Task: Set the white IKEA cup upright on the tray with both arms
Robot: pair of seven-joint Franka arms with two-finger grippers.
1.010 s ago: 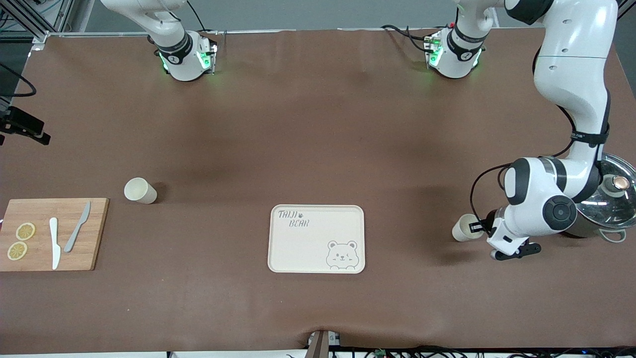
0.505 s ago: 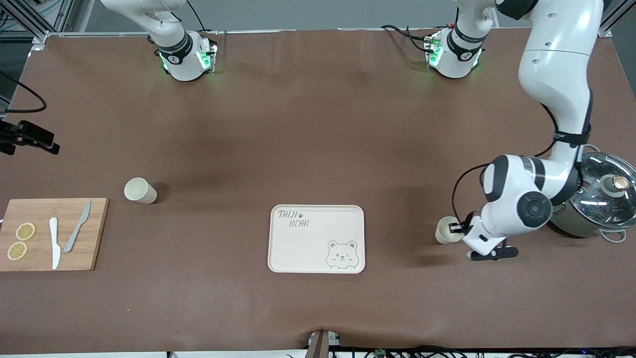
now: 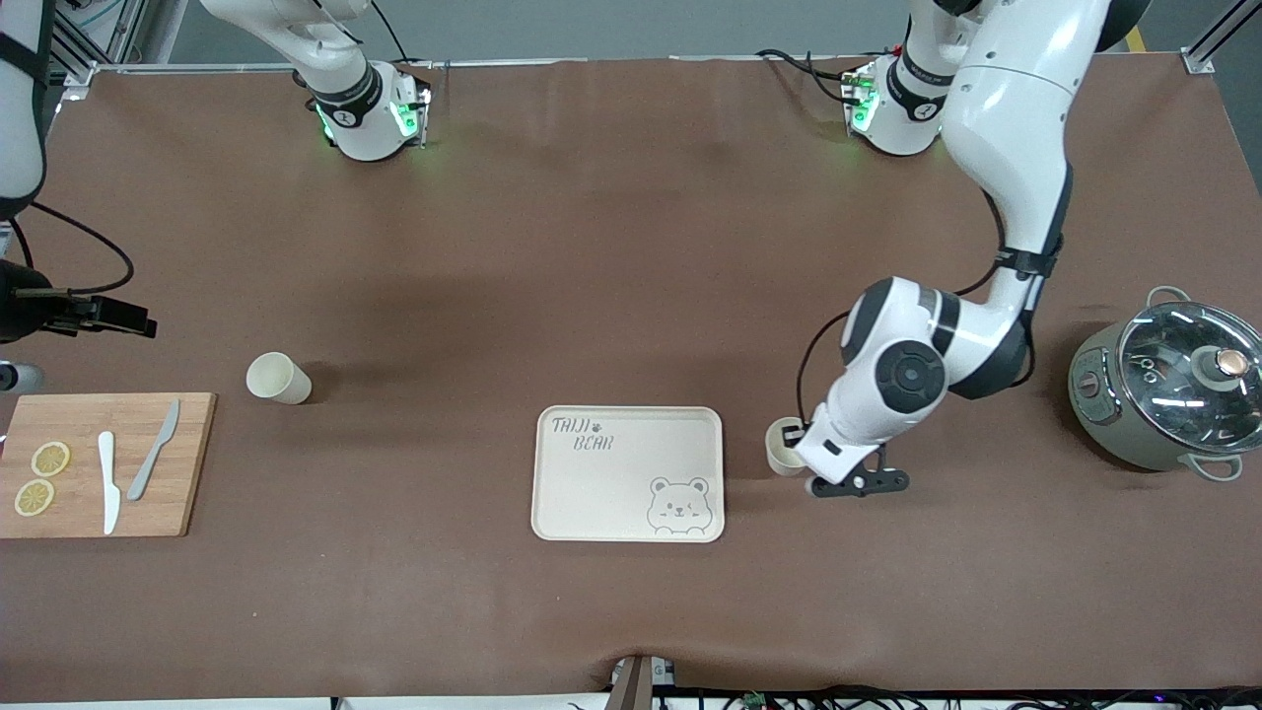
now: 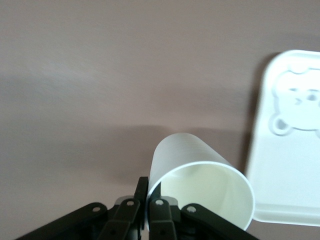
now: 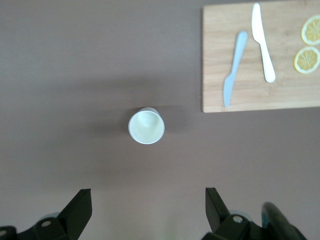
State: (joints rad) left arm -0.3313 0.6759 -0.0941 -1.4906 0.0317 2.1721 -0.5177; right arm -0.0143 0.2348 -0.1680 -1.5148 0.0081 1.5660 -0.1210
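The cream tray (image 3: 628, 473) with "TAIJI BEAR" lettering and a bear face lies on the brown table. My left gripper (image 3: 801, 446) is shut on the rim of a white cup (image 3: 785, 446), one finger inside and one outside. It holds the cup just off the tray's edge, on the side of the left arm's end. In the left wrist view the gripper (image 4: 150, 200) pinches the cup (image 4: 200, 175) with the tray (image 4: 290, 165) close by. A second white cup (image 3: 278, 378) stands upright near the cutting board. My right gripper (image 5: 148, 205) is open, high over this cup (image 5: 146, 126).
A wooden cutting board (image 3: 104, 463) with two knives and lemon slices lies at the right arm's end and shows in the right wrist view (image 5: 260, 60). A pot with a glass lid (image 3: 1163, 394) stands at the left arm's end.
My left arm has carried the cup from beside the pot toward the tray. My right arm has come farther into the front view near the second cup.
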